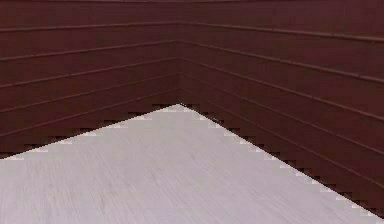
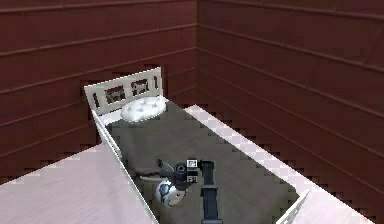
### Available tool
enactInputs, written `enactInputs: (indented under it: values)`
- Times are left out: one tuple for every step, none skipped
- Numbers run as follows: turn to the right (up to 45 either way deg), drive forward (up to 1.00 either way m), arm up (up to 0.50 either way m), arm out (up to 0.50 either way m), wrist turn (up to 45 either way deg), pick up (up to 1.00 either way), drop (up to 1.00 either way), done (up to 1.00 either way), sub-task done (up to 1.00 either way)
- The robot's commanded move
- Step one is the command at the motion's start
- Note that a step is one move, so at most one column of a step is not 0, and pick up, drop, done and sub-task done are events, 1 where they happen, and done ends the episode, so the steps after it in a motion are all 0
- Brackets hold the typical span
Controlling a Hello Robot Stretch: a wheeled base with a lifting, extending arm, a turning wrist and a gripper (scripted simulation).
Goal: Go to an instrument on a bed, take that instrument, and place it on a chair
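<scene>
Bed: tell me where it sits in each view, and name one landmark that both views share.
Forward view: dark red plank walls meet at a corner above pale floor.
Arm side view: bed runs from left of centre down to the bottom right, white headboard at its far end.
Shared landmark: the dark red plank walls.

Dark red-brown plank walls (image 1: pixel 90 70), meeting in a corner at 12 o'clock of the forward view. Pale wood-grain floor (image 1: pixel 150 175) widening toward 6 o'clock. In the arm side view, white-framed bed (image 2: pixel 215 140) with dark cover; slatted headboard (image 2: pixel 125 92) at 10 o'clock, white pillow (image 2: pixel 146 108) against it.
</scene>
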Motion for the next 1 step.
enactInputs:
  values:
    - [0.0, 0.00, 0.00, 0.00, 15.0, 0.00, 0.00, 0.00, 0.00]
